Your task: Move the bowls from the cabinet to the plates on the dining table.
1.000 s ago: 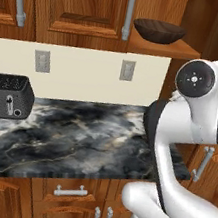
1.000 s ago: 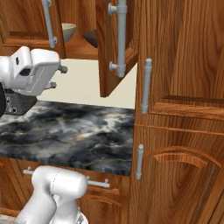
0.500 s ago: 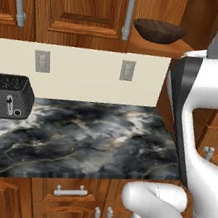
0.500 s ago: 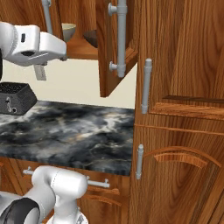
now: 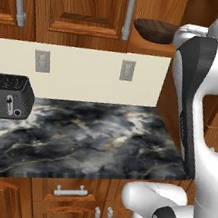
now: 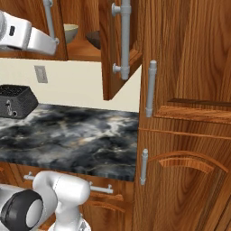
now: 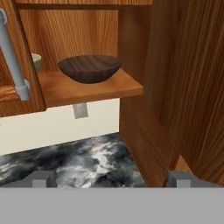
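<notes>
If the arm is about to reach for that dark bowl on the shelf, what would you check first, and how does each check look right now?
1. Cabinet door swung open: ok.
2. Dark brown bowl upright on the cabinet shelf, near its front edge: ok.
3. Gripper open and empty, tips wide apart: ok.
4. Gripper lined up with the bowl: not ok; the bowl sits high in the hand view, the tips point lower.
5. Pale bowl standing apart from the dark one: ok.
6. Space above the dark bowl for a finger inside the rim: ok.

Cabinet shelf (image 7: 94,89) with dark brown bowl (image 7: 89,68) and pale bowl (image 7: 36,61); toaster (image 5: 4,96) on marble worktop (image 5: 82,144)
</notes>
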### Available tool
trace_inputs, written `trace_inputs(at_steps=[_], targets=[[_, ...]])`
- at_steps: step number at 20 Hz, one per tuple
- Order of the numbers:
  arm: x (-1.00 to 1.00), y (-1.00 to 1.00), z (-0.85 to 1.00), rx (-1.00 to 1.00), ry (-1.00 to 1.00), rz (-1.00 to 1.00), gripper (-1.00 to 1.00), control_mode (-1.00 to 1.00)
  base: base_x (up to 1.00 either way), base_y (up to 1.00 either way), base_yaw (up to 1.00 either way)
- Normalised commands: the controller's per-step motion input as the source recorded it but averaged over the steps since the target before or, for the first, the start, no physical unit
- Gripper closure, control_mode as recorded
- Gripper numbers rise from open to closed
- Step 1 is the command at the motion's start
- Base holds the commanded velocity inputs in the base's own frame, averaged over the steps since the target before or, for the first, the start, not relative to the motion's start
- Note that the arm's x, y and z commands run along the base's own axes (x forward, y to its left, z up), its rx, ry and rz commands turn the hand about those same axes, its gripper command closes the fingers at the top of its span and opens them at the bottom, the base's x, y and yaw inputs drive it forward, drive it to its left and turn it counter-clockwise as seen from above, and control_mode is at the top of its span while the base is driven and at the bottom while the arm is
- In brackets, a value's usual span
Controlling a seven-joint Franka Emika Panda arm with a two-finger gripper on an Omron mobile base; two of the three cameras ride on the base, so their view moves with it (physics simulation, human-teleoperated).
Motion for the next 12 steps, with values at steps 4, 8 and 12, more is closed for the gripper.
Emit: trace_inputs(at_steps=[4, 8, 12], targets=[[0.0, 0.44, 0.0, 0.1, -0.14, 0.01, -1.0, -1.0, 0.0, 0.0, 0.0], [0.02, 0.4, 0.0, 0.09, -0.1, 0.05, -1.0, -1.0, 0.0, 0.0, 0.0], [0.15, 0.37, 0.0, 0.02, -0.06, 0.09, -1.0, -1.0, 0.0, 0.0, 0.0]])
